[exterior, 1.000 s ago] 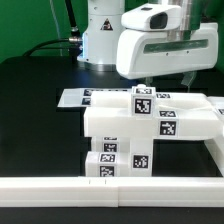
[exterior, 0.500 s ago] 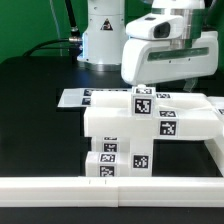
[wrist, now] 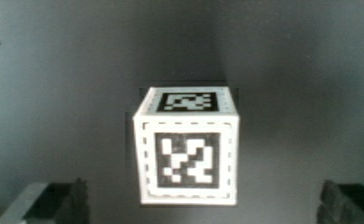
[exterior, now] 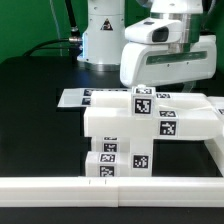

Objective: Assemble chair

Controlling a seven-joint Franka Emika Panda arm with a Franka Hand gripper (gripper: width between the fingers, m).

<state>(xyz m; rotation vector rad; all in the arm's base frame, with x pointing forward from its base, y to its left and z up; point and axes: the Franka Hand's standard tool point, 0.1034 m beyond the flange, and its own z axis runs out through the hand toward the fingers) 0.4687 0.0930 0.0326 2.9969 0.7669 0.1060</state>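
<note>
We see a black table point(exterior: 35, 120) with a long plain white rail point(exterior: 110, 186) along its front edge, the marker board point(exterior: 75, 98) lying flat behind, and a black cable point(exterior: 45, 45) at the back

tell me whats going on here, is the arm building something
Yes. A robot arm is putting together a chair from chunky white tagged blocks; a stacked blocky piece stands beside the marker board, against a long white rail. The gripper hangs low behind the assembly, open and holding nothing. In the wrist view a tagged white block sits between its fingers, untouched.
</note>
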